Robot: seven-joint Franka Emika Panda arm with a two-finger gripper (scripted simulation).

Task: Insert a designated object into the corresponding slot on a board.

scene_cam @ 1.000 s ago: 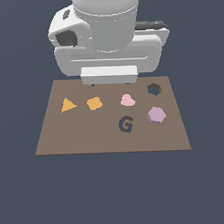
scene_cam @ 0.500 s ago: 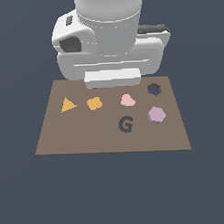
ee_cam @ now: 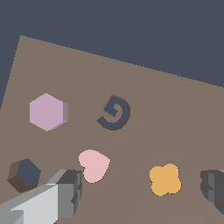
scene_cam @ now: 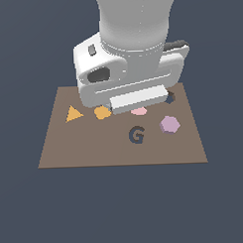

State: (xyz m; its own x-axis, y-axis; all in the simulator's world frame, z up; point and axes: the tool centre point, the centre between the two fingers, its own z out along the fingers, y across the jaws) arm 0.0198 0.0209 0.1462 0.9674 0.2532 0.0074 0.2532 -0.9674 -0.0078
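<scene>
Hand (ee_cam: pixel 140 192) of the arm, fingers (ee_cam: pixel 68 192) spread apart and grasping nothing, above the pink heart piece (ee_cam: pixel 94 165) on the brown board (scene_cam: pixel 85 149); lavender hexagonal block (scene_cam: pixel 169 124) lying flat beside the dark G mark (scene_cam: pixel 137 135), near the dark hexagonal slot (ee_cam: pixel 25 174).

lavender hexagonal block (ee_cam: pixel 47 112), dark hexagonal slot (ee_cam: pixel 25 173), brown board (ee_cam: pixel 175 122)
</scene>
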